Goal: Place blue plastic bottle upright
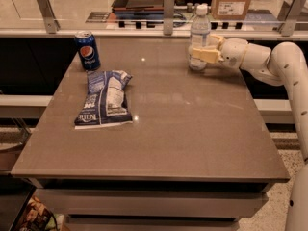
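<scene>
You have a wide grey-brown bench [192, 129] filling most of the view. Your white arm [281, 64] reaches in from the right side towards the far edge. On the left half of the bench a blue-and-white crinkled snack bag [104, 99] lies flat. The blue plastic bottle [199, 30] stands upright near the far edge, right of centre, white cap on top and its base apparently down on the bench. A Pepsi can [87, 50] stands upright at the far left, just beyond the bag and well apart from the bottle. Your end effector [197, 53] is at the bottle's lower half, its pale fingers opening around it.
</scene>
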{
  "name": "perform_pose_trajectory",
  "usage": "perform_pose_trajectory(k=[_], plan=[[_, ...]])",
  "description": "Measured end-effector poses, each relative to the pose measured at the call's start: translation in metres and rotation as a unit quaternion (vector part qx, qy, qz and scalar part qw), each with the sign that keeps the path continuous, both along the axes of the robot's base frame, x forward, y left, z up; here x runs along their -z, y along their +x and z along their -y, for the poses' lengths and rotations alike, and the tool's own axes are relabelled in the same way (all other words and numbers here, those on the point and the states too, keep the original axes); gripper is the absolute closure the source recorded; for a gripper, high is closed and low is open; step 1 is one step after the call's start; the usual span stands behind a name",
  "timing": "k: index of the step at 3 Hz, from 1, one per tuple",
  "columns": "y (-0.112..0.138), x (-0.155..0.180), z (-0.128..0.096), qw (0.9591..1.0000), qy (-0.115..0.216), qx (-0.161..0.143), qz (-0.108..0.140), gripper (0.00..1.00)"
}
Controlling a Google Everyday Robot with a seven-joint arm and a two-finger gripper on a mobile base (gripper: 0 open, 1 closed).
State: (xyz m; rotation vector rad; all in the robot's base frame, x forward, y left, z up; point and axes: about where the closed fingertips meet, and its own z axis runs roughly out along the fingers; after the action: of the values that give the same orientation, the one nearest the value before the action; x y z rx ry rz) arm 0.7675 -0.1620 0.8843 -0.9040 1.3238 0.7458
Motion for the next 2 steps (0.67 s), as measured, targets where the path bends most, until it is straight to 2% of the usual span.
perform_pose_trajectory(k=[1, 2], plan=[[0.0, 0.0, 0.0, 1.0, 0.0, 0.0, 0.0, 0.17], [0.0004, 0.0001, -0.004, 1.0, 0.0, -0.003, 0.0, 0.0]])
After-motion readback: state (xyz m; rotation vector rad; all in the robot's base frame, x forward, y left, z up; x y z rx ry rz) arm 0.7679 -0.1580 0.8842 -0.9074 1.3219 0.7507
